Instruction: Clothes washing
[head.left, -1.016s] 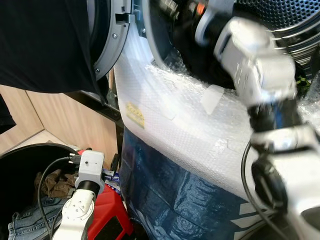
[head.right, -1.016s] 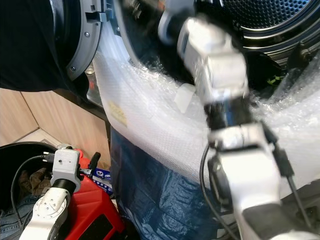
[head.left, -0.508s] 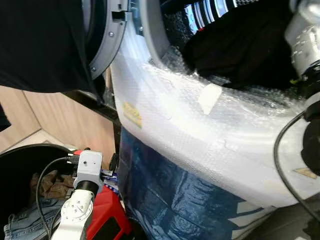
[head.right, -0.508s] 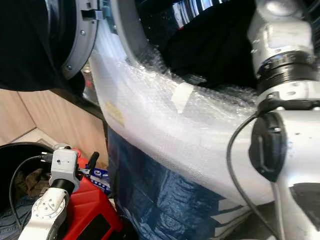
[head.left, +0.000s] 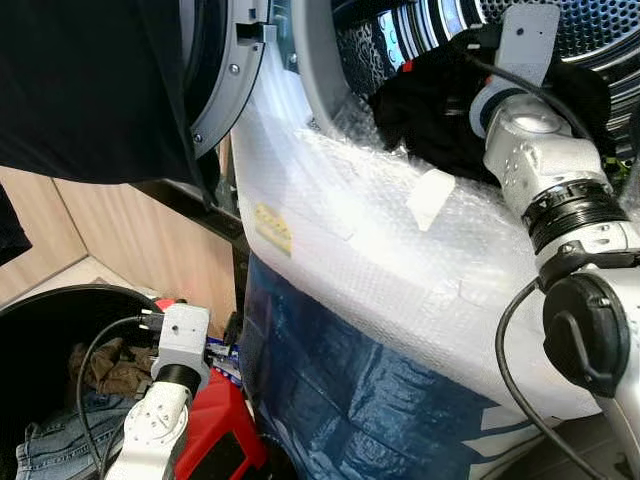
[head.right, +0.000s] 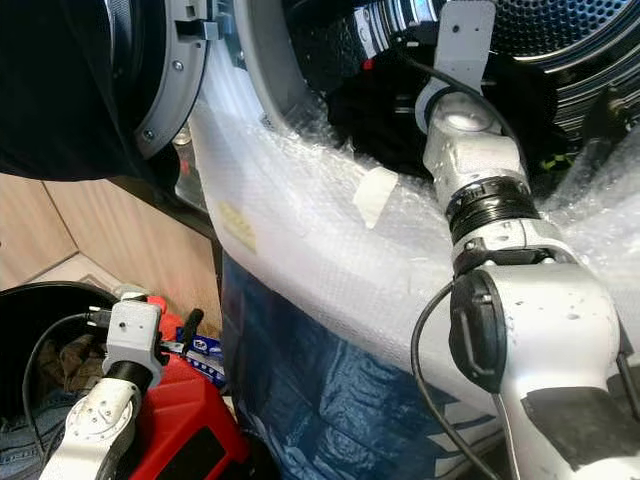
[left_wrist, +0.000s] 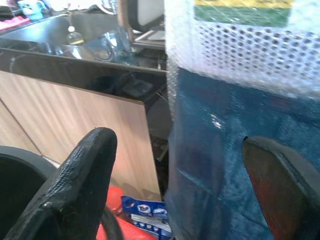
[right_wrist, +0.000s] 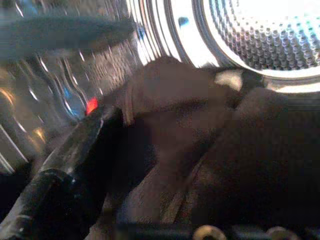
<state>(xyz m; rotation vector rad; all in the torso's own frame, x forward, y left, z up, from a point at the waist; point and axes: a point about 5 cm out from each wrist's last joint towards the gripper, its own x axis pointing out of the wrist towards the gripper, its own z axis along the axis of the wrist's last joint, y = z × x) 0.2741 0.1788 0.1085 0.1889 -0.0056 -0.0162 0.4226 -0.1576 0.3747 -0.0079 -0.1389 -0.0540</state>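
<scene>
Light wood-grain cabinet panels (head.left: 120, 250) line the lower wall beneath a dark glossy countertop (left_wrist: 75, 55), with a pale floor strip (head.left: 60, 280) at their base, brightly lit.

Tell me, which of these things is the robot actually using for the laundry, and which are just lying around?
Part of the job:
- washing machine drum
- dark garment at the drum's mouth
- right gripper, reaching into the garment
- black basket holding clothes

Lying about:
- bubble wrap
- blue bag
- red container
- left gripper, idle

No legible text; the yellow label (head.left: 271, 229) on the bubble wrap (head.left: 400, 270) and the blue packet (left_wrist: 145, 211) print are unreadable.
</scene>
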